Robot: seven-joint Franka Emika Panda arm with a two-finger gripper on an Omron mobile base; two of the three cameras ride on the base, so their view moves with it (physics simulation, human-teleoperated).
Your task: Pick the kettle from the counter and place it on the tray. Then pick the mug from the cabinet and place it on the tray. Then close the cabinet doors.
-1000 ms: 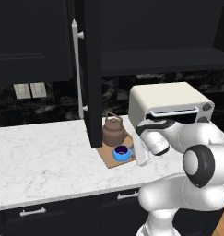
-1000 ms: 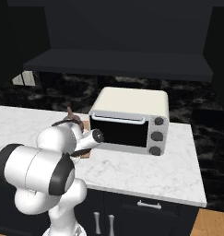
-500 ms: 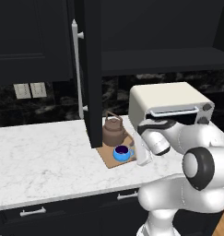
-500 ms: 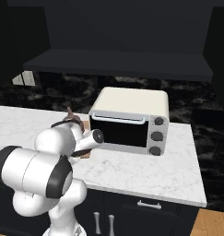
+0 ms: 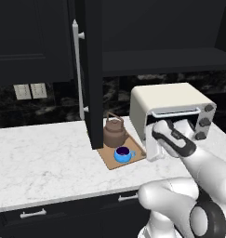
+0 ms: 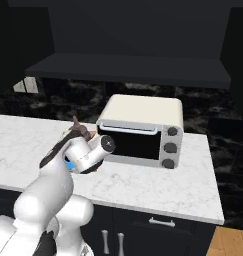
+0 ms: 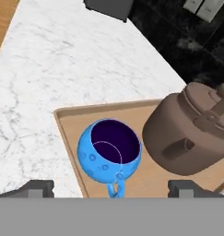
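The blue mug [image 7: 111,154] stands upright on the tan tray [image 7: 71,123], handle toward me, beside the brown kettle [image 7: 191,133]. My gripper [image 7: 111,189] hovers over the mug's near side, open; its two dark fingertips [image 7: 37,188] stand wide apart, clear of the mug and holding nothing. From the left base, the kettle [image 5: 115,132] and mug [image 5: 123,154] share the tray [image 5: 106,156] on the white counter [image 5: 40,158]. One black cabinet door [image 5: 92,69] stands open, edge-on, with its silver bar handle [image 5: 78,69]. The cabinet shelf [image 5: 156,60] is dark.
A cream toaster oven [image 5: 170,109] sits on the counter just right of the tray, close to my wrist. Wall outlets [image 5: 30,91] are at the back left. Black drawers with silver pulls [image 5: 33,214] run below the counter edge. The oven [image 6: 143,130] also shows from the right base.
The arm has shifted clearly. Mug and kettle stay where they were on the tray, and the door has not moved.
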